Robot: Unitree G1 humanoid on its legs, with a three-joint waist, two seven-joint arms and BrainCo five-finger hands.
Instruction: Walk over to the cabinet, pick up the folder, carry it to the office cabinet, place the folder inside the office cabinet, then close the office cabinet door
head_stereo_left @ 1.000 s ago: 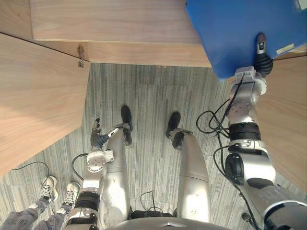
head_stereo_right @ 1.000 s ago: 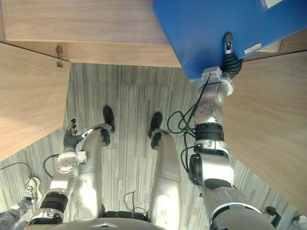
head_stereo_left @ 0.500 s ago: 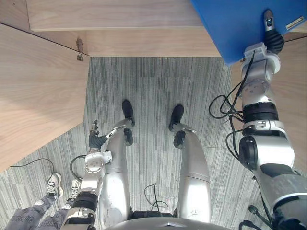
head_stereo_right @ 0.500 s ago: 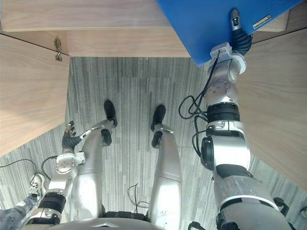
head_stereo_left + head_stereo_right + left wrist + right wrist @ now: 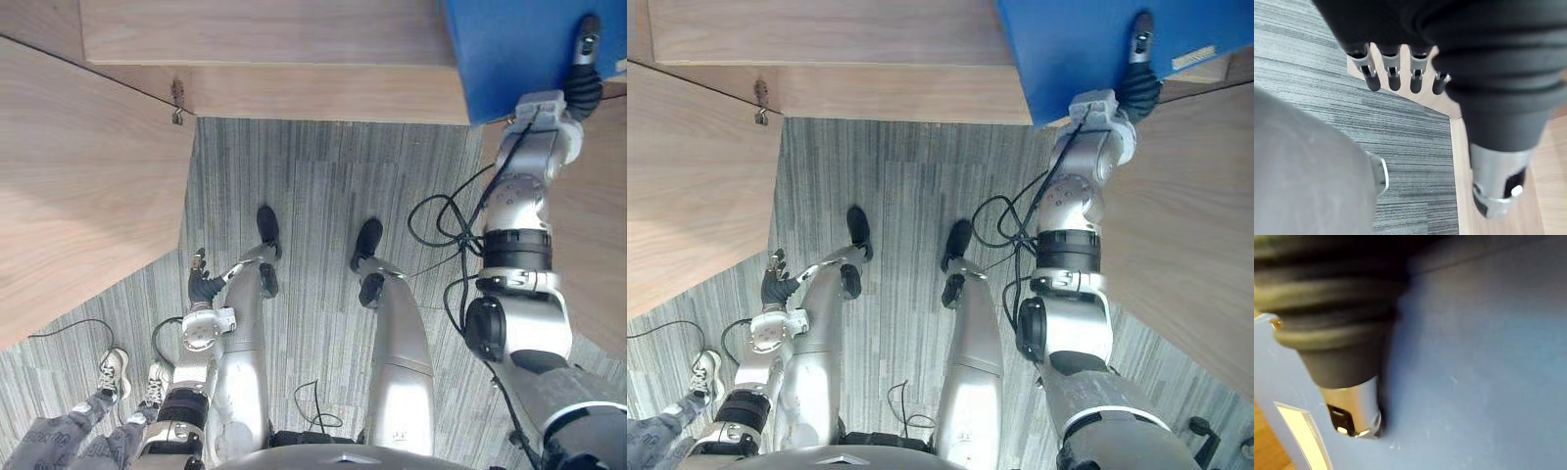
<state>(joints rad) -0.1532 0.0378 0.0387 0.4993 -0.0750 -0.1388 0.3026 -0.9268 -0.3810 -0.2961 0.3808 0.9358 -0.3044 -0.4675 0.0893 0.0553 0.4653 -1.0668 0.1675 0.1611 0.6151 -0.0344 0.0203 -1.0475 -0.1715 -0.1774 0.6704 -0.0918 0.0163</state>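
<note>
Here we are at the office cabinet (image 5: 294,49), both doors swung wide: the left door (image 5: 78,196) angles out on one side, hinge (image 5: 177,103) showing at its inner corner, and the right door (image 5: 1185,225) on the other. The blue folder (image 5: 519,49) is up in the right hand (image 5: 586,69), ahead and to the robot's right, its broad face turned toward the head camera and overlapping the right end of the cabinet's wooden shelf. The wrist view shows the thumb (image 5: 1352,406) pressed flat on the blue cover; the fingers are behind the folder, so this reads as a pinch across the board. The folder runs out past the frame, so its long axis cannot be told. The left hand (image 5: 201,287) hangs low by the leg over the grey carpet (image 5: 313,186), fingers (image 5: 1393,73) straight and relaxed, holding nothing. A person's shoes (image 5: 113,370) stand at the lower left. The opening lies straight ahead of the folder, so the right arm looks set to push forward.
</note>
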